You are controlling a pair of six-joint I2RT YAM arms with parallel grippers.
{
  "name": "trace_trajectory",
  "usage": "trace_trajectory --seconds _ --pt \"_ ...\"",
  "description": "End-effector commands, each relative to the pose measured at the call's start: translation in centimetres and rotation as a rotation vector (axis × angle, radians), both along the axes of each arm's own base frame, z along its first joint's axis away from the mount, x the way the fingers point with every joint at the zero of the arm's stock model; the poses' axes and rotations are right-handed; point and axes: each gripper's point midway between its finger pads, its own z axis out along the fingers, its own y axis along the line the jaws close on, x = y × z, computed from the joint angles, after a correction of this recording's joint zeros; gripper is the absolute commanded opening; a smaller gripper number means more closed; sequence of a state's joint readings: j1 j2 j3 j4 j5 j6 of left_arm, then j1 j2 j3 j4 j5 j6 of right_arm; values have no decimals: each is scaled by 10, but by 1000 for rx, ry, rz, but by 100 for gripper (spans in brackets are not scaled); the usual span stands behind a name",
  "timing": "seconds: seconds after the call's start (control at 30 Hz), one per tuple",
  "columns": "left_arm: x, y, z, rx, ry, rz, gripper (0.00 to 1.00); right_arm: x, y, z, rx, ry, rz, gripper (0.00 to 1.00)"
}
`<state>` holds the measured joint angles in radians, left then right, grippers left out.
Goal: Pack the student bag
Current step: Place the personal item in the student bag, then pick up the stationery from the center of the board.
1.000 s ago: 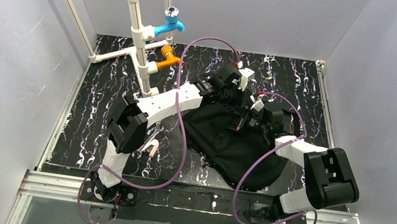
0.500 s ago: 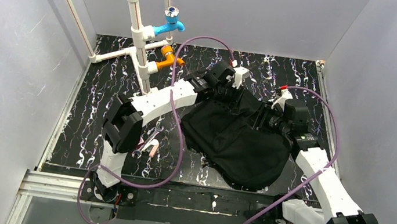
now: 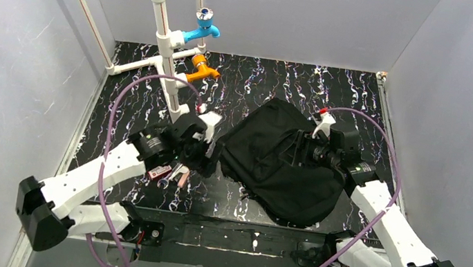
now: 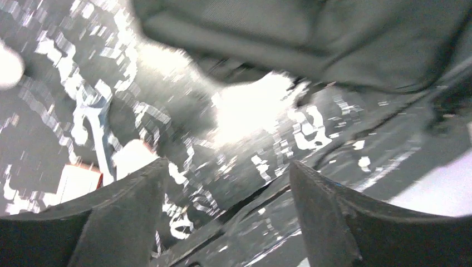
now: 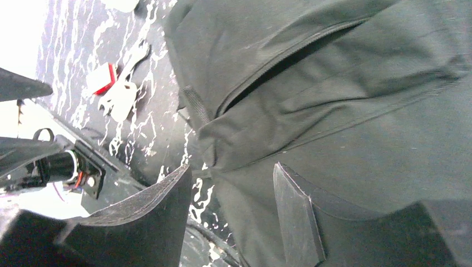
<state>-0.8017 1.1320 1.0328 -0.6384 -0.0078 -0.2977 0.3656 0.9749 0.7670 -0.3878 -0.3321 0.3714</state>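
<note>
From above, the student bag (image 3: pixel 282 161) lies slumped mid-bench; a wrench (image 3: pixel 176 172) and small items wait outside it, so packing seems unfinished. The left tool (image 4: pixel 225 183) gapes empty over them. The right tool (image 5: pixel 234 200) gapes above the bag's zipper (image 5: pixel 278 67).

A lab test booth: plain grey walls (image 3: pixel 11 74) enclose a black marbled tabletop (image 3: pixel 124 118), with a mock white pipe stand (image 3: pixel 164 32) carrying blue and orange taps at upper left.
</note>
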Motion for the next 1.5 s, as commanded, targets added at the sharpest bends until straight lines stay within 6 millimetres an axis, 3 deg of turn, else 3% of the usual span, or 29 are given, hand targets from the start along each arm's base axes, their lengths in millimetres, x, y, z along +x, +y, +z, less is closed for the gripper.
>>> trace_trajectory --seconds 0.0,0.13,0.23,0.3,0.37,0.4,0.5,0.6,0.8,0.93,1.0,1.1,1.23,1.3,1.33,1.4,1.47 --pt "-12 78 -39 244 16 240 85 -9 33 21 35 -58 101 64" --pt "-10 109 -57 378 47 345 93 -25 61 24 33 -63 169 66" --pt "-4 108 -64 394 100 332 93 -38 79 23 61 -54 203 67" --pt "4 96 -74 402 157 274 91 -48 89 16 64 -41 221 67" --pt "6 78 -98 370 281 215 84 -53 94 15 62 -40 236 67" --pt "9 73 -109 383 340 205 76 -54 95 17 58 -45 243 67" --pt "10 72 -131 436 401 187 63 -54 96 13 47 -43 251 67" --pt "8 74 -140 451 419 191 47 -53 99 10 46 -42 256 66" --pt "7 76 -140 455 412 206 31 -54 103 5 42 -33 265 66" --pt "8 67 -126 384 398 210 24 -55 103 1 31 -25 269 66" --pt "9 55 -109 296 378 219 24 -57 105 -2 30 -23 281 66" --pt "8 23 -76 91 378 208 24 -65 113 -6 18 -31 323 66" --pt "22 -8 -28 -174 328 277 24 -84 136 5 28 -133 406 68" --pt "29 -21 -5 -325 314 337 24 -97 147 13 48 -219 410 75" --pt "34 -27 4 -394 319 380 25 -94 148 14 49 -255 375 80" --pt "42 -38 24 -565 316 452 25 -97 159 20 87 -318 351 83" --pt "45 -45 32 -713 361 534 25 -97 165 24 87 -390 316 84"
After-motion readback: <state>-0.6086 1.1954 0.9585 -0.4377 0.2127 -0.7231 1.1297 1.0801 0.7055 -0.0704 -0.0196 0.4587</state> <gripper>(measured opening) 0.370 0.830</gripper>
